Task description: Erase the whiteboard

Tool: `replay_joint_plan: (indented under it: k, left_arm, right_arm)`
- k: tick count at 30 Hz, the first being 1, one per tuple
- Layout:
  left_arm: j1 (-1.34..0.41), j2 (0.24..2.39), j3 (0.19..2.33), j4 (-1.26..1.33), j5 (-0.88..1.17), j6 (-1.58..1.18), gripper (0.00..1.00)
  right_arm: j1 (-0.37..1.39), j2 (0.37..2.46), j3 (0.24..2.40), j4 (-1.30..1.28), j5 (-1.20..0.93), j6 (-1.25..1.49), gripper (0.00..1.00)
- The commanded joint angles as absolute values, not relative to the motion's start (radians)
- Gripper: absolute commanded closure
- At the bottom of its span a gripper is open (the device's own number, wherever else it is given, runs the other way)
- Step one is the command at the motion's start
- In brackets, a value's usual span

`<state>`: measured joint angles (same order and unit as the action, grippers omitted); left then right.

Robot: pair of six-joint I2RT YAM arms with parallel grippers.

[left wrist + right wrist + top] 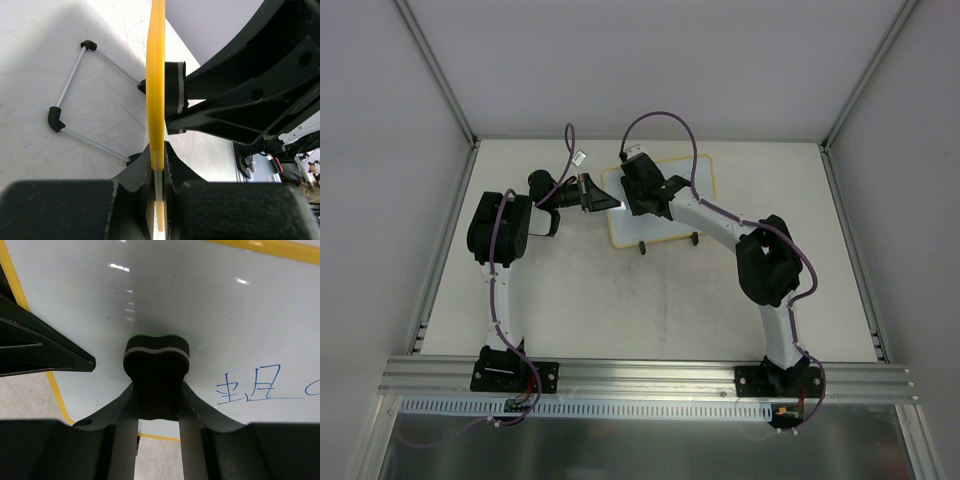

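Observation:
The whiteboard (695, 190) with a yellow frame stands tilted on its wire legs at the back middle of the table. My left gripper (594, 193) is shut on the board's left edge (156, 100), seen edge-on in the left wrist view. My right gripper (159, 390) is shut on a black bone-shaped eraser (156, 370) and presses it against the board's white face (210, 305). Blue writing (247, 390) sits to the right of the eraser. The eraser also shows behind the yellow edge (175, 95).
The board's wire stand with black feet (55, 119) rests on the white table (620, 300). White enclosure walls close in the left, right and back. An aluminium rail (640, 375) runs along the near edge by the arm bases.

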<state>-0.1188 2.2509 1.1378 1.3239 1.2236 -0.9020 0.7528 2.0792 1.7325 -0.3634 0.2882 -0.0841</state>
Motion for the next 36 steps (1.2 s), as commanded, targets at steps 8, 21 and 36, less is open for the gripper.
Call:
replay_joint_plan:
  k: [8,21,36]
  left_arm:
    - [-0.146,2.207,1.117,1.402,1.290,-0.822,1.00]
    - [-0.146,2.204,1.112,1.404,1.287,-0.818,1.00]
    - [-0.146,2.201,1.106,1.408,1.289,-0.818,1.00]
  right_arm:
    - [0.721,2.060,1.640,-0.342,0.253,-0.081,1.00]
    - [0.721,1.922,1.321,-0.278,0.247,-0.025,1.00]
    - [0.655,1.962,1.495,-0.282,0.253,-0.048,1.00]
